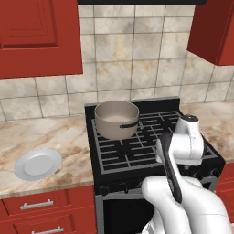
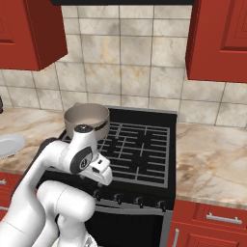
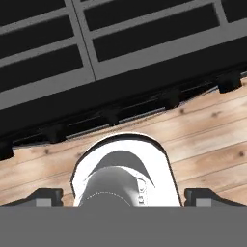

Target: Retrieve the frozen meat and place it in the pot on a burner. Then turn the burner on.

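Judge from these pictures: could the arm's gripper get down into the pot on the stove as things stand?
Probably yes. The pot stands uncovered on the stove's back-left burner, nothing above or beside it, and the gripper is open.

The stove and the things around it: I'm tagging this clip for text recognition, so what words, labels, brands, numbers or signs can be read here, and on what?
None can be read.
The stove front and its knobs: no markings that can be made out.
The pot, the white plate, the red cabinets and the wall tiles: plain, no lettering.
The hand view shows the stove's edge and wooden floor, no print either.
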Motion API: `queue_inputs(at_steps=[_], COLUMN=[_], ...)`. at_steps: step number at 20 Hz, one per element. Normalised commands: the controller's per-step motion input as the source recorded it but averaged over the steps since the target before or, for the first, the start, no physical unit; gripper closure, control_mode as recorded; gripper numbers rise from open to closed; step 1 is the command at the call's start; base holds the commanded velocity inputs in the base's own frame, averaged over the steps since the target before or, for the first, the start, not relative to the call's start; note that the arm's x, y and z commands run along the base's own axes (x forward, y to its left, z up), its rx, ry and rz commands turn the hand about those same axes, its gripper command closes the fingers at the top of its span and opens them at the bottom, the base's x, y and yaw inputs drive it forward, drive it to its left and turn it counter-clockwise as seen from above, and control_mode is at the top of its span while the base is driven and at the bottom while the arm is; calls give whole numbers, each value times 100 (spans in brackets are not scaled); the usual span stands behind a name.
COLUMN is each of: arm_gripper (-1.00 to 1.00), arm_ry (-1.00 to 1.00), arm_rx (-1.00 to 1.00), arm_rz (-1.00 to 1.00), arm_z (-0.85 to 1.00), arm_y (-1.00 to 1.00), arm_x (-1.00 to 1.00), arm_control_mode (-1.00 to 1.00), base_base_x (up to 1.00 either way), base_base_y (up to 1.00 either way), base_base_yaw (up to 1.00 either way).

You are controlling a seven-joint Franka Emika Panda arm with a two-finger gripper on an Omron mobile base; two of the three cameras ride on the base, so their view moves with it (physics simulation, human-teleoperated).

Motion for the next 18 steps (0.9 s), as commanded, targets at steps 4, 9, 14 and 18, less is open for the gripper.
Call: queue_inputs(at_steps=[4, 9, 14, 18], arm_gripper=[-100, -100, -100, -100], arm_ry=[22, 32, 31, 7], arm_rx=[0, 3, 4, 2], arm_rz=[12, 10, 11, 8], arm_z=[-58, -63, -73, -58], arm_y=[6, 0, 0, 0], arm_x=[37, 37, 38, 10], arm_control_mode=[-100, -100, -100, -100], base_base_x=[0, 0, 0, 0], base_base_y=[0, 0, 0, 0], base_base_yaw=[0, 0, 0, 0])
